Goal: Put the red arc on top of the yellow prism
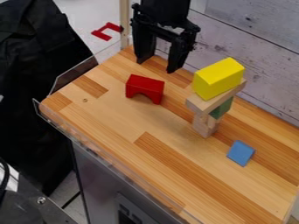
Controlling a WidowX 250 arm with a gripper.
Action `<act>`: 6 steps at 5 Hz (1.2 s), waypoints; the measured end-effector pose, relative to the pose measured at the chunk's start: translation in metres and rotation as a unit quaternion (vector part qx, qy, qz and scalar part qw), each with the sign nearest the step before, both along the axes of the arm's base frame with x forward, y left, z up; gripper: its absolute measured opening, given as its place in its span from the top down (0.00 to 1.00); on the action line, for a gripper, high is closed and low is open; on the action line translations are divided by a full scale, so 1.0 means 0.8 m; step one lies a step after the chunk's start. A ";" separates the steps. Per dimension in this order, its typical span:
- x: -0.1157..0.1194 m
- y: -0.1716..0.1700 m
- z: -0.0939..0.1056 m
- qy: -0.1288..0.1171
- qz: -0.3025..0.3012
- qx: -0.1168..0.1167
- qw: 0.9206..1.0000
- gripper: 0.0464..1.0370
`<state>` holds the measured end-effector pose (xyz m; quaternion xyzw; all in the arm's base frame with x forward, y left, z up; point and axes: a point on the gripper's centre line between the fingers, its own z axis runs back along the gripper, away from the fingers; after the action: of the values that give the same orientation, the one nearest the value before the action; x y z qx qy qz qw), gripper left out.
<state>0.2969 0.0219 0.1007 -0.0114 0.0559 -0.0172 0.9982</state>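
Note:
The black gripper (156, 64) hangs over the back left of the wooden table, its two fingers spread apart with nothing between them. Just below it in the view, a red arc (144, 89) stands on the wood with its curved opening downward, apart from the fingers. To the right, a yellow block (218, 78), the prism, lies on a flat wooden plank on top of a small stack.
Under the yellow block are the wooden plank (201, 104), a green block (221, 108) and an upright wooden piece (204, 125). A blue block (241, 153) lies at the right. Clear edging runs along the table (116, 118), and a plank wall stands behind.

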 end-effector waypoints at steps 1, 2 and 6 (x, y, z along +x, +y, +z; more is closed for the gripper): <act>-0.005 0.000 -0.014 0.020 0.001 -0.002 1.000 0.04; -0.010 0.005 -0.029 0.012 0.094 0.002 0.995 0.04; -0.004 0.023 -0.066 -0.045 0.408 0.021 0.911 0.04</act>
<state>0.2941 0.0400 0.0478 -0.0112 0.0020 0.3927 0.9196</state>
